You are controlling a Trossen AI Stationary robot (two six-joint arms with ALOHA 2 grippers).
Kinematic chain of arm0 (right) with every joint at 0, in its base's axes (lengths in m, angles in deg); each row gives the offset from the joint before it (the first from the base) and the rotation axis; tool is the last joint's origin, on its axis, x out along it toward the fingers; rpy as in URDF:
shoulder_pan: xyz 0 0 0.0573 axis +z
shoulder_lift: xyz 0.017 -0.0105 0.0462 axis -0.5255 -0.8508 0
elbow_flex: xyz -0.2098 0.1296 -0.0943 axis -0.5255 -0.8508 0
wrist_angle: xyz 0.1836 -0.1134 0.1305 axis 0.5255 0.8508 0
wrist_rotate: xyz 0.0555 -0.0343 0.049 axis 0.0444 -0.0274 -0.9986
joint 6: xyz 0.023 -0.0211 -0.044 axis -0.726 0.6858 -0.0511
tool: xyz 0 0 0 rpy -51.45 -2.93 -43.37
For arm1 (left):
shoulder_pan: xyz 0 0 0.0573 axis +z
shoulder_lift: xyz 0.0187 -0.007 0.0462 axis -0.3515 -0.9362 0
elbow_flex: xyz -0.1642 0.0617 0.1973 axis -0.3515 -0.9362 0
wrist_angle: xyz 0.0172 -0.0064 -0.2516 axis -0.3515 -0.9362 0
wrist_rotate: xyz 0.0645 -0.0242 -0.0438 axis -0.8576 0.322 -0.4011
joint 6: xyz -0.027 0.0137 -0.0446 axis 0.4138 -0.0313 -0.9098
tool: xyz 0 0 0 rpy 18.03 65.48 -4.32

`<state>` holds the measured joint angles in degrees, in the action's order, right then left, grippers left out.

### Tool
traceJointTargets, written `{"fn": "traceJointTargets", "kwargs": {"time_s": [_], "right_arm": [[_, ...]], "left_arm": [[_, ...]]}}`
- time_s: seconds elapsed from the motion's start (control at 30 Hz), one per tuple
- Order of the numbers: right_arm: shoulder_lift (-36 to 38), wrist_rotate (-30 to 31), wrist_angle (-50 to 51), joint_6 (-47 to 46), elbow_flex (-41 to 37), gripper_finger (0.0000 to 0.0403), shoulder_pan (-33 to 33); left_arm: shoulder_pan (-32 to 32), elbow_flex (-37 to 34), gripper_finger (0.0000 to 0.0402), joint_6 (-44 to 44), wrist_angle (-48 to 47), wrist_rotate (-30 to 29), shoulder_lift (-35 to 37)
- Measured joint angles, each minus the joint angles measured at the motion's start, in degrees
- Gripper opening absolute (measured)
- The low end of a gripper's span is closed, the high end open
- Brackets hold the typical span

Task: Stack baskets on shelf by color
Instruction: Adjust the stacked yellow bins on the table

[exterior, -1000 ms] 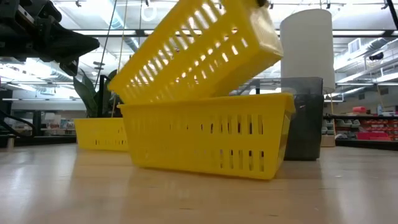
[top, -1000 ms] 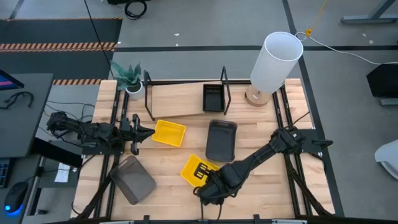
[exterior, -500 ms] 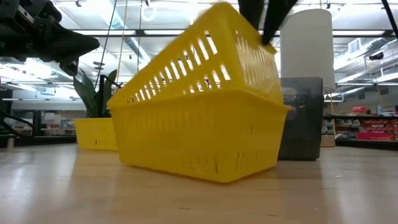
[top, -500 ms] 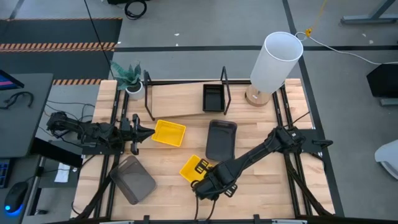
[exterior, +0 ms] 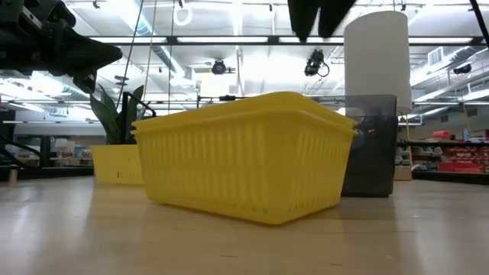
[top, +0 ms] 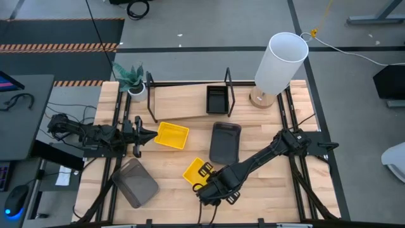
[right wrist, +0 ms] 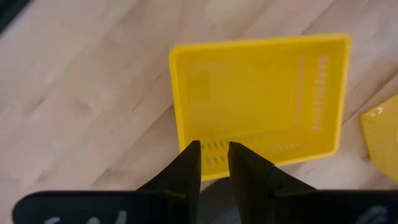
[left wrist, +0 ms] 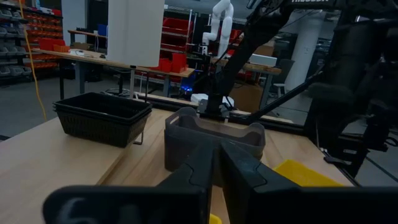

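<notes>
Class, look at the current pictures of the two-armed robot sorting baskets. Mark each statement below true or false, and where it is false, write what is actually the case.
1. A black basket sits on the shelf between the wire frames. True.
2. The nested yellow baskets near the right end effector stand on the shelf. False: they rest on the table, in front of the shelf.
3. The left end effector grips a grey basket. False: it is shut on nothing, beside a single yellow basket.
4. The white cylinder lamp stands at the shelf's right end. True.
5. A dark grey basket lies at the table's front left. True.
</notes>
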<state>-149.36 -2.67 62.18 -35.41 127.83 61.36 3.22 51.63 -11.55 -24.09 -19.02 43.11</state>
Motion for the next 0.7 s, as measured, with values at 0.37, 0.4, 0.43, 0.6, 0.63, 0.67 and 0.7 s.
{"fn": "traceJointTargets", "kwargs": {"time_s": [0.37, 0.4, 0.43, 0.6, 0.63, 0.67, 0.7], "right_arm": [[0.59, -3.20, 0.60, 0.14, 0.96, 0.0085, -2.08], [0.59, -3.31, 0.03, 0.23, 0.96, 0.0085, -2.49], [0.59, -3.61, -0.58, 0.18, 0.96, 0.0085, -2.88], [0.59, -5.97, -2.53, 0.02, 0.96, 0.0085, -4.45], [0.59, -6.08, -2.94, 0.40, 0.96, 0.0085, -4.66], [0.59, -6.11, -3.72, 0.89, 0.96, 0.0085, -4.83], [0.59, -6.12, -4.82, 1.28, 0.96, 0.0085, -5.08]], "left_arm": [[0.00, 0.01, 0.0028, 0.00, 0.00, -0.02, 0.01], [0.00, -0.01, 0.0028, 0.00, 0.00, -0.02, 0.01], [-0.02, 0.01, 0.0028, 0.00, 0.00, 0.00, -0.01], [-0.01, 0.01, 0.0035, 0.00, 0.00, -0.01, -0.01], [-0.01, 0.01, 0.0036, 0.00, 0.00, -0.01, 0.00], [0.00, -0.01, 0.0036, 0.00, 0.00, 0.00, -0.01], [-0.02, 0.01, 0.0035, 0.00, 0.00, -0.02, 0.01]]}}
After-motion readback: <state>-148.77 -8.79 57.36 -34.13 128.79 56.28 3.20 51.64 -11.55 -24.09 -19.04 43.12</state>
